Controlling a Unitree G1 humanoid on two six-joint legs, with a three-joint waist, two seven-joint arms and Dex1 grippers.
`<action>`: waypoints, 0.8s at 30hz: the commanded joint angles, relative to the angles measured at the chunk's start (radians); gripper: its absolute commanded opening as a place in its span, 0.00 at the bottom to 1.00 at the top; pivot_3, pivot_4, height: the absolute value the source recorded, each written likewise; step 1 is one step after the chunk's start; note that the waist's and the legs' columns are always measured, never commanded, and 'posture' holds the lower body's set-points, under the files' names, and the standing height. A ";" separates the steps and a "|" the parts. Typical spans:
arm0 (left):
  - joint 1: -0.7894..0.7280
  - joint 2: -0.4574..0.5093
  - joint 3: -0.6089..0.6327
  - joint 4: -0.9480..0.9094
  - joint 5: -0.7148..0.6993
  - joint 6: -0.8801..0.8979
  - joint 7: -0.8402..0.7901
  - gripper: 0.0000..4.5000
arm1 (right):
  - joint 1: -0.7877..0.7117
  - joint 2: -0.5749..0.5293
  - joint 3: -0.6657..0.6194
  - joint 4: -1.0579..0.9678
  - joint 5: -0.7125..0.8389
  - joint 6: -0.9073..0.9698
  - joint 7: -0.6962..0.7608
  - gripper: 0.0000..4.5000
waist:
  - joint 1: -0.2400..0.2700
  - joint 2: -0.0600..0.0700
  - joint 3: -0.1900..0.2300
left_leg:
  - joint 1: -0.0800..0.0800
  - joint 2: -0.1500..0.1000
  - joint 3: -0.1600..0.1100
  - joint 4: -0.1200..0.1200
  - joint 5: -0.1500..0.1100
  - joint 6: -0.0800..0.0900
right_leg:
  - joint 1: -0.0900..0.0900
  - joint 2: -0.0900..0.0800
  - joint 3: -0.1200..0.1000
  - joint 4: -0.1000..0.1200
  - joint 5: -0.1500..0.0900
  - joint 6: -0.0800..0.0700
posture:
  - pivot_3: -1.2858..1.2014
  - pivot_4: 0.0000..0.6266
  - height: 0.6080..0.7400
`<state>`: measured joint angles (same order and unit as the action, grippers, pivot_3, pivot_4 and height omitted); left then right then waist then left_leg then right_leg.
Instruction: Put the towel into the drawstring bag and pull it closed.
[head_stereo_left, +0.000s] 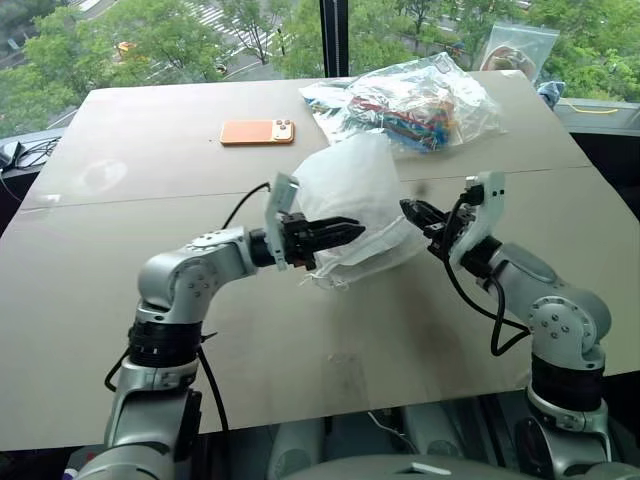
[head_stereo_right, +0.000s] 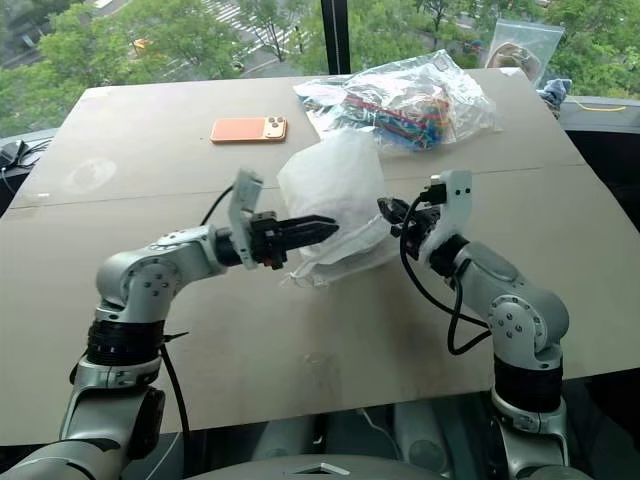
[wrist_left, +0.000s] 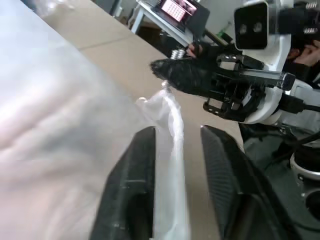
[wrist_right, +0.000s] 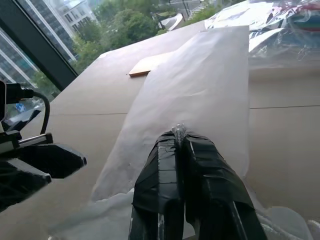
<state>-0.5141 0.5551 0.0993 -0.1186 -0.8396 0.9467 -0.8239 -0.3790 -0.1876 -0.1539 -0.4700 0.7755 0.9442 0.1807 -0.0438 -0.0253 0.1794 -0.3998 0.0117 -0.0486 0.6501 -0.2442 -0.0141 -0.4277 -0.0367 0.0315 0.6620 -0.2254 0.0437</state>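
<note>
Drawstring bag (head_stereo_left: 350, 205): held up off the table (head_stereo_left: 120, 270) between the two grippers, its body bulging toward the window, gathered mouth low toward the robot.
Towel: not visible; I judge it is inside the bag.
Right gripper (wrist_right: 180, 140): fingers pressed together on a bit of white cord at the bag's right edge.
Left gripper (wrist_left: 175, 145): fingers apart, a fold of the bag's fabric between them, unpinched.
Key relation: the mouth stretches left to right between the grippers; closing likely means pulling them apart.

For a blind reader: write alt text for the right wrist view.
The right gripper is shut on the drawstring bag, its white fabric stretching away over the tan table. The left gripper sits beside it, with an orange phone beyond.
</note>
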 joint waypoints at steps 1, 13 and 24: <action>0.098 0.119 0.091 0.048 0.029 -0.027 -0.063 0.69 | -0.039 0.010 -0.053 -0.039 0.061 -0.028 -0.017 0.00 | -0.005 0.000 0.000 | 0.000 0.000 0.000 0.000 0.000 0.000 | 0.000 0.000 0.000 0.000 0.000 0.000 | 0.52 0.24 1.00; 0.328 0.226 -0.123 -0.127 0.260 -0.301 -0.240 0.69 | -0.054 -0.023 -0.066 -0.029 0.117 -0.025 -0.037 0.00 | 0.018 0.001 0.000 | -0.001 0.000 0.000 -0.001 0.000 0.000 | 0.000 -0.002 -0.001 -0.001 0.000 0.000 | 0.52 0.24 1.00; 0.126 0.047 -0.373 0.006 0.423 -0.333 -0.232 0.69 | -0.043 -0.033 -0.047 -0.054 0.138 -0.014 -0.064 0.00 | 0.002 0.001 0.000 | 0.000 0.000 0.000 -0.001 0.000 0.000 | 0.000 0.000 0.000 0.000 0.000 0.000 | 0.52 0.24 1.00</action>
<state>-0.3827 0.5993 -0.2605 -0.1243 -0.4401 0.6321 -1.0478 -0.4170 -0.2135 -0.2012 -0.4745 0.8908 0.9351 0.1204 -0.0419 -0.0241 0.1796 -0.4000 0.0121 -0.0481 0.6495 -0.2444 -0.0138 -0.4277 -0.0366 0.0314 0.6620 -0.2254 0.0434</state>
